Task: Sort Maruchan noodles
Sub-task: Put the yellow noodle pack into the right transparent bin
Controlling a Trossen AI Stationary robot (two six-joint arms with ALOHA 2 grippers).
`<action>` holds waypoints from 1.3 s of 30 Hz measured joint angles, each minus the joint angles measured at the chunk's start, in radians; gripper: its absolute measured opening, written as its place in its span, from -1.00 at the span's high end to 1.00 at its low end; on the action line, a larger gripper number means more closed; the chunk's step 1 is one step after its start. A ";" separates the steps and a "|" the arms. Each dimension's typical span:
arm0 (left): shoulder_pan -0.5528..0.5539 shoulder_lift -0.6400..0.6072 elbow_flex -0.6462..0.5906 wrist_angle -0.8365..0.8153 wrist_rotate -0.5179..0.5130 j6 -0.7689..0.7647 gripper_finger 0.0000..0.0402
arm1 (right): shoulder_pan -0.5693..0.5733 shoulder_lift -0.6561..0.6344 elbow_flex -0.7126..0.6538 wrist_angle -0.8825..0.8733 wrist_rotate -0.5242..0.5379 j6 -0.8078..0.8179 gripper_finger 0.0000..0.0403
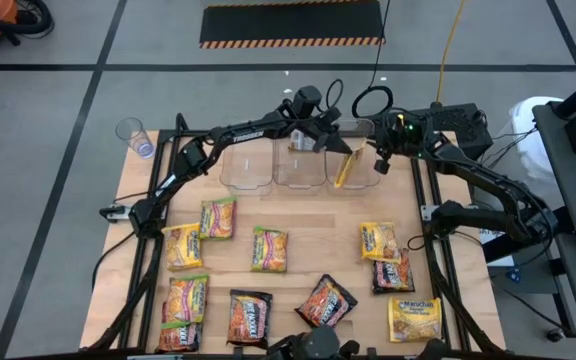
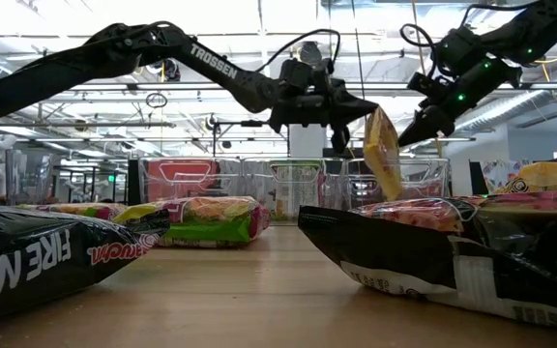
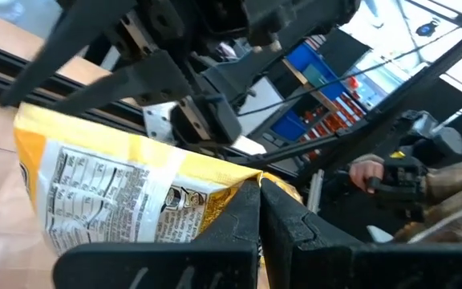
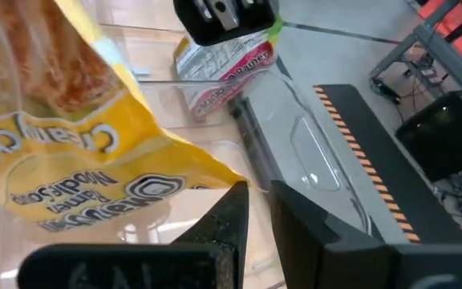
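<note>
My left gripper (image 1: 343, 140) is clenched on the top edge of a yellow packet (image 1: 347, 168), which hangs edge-down over the right bin (image 1: 353, 180) at the table's (image 1: 313, 215) far side. My right gripper (image 1: 380, 162) sits close beside the packet with its fingers slightly parted, holding nothing. The main risk I see is the packet catching the bin rim and flopping outside when I let go, since it hangs tilted, not straight. The two grippers are also crowded together and could bump. The packet is flat, crinkly plastic, yellow with a nutrition panel on one face, so I judge it light and slippery. The middle bin (image 1: 300, 170) already holds a pink-and-green packet (image 4: 224, 66); other packets (image 1: 268, 249) lie scattered on the near table.
</note>
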 joint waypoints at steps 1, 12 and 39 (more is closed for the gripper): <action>0.000 0.000 0.000 0.000 0.001 0.000 1.00 | 0.000 0.000 0.000 -0.004 -0.009 -0.002 0.77; 0.000 0.000 0.000 0.000 0.052 -0.011 1.00 | 0.000 0.000 0.000 -0.056 -0.079 -0.006 0.77; 0.027 0.000 0.000 -0.001 -0.033 0.003 1.00 | 0.000 -0.023 0.000 -0.053 -0.145 0.077 1.00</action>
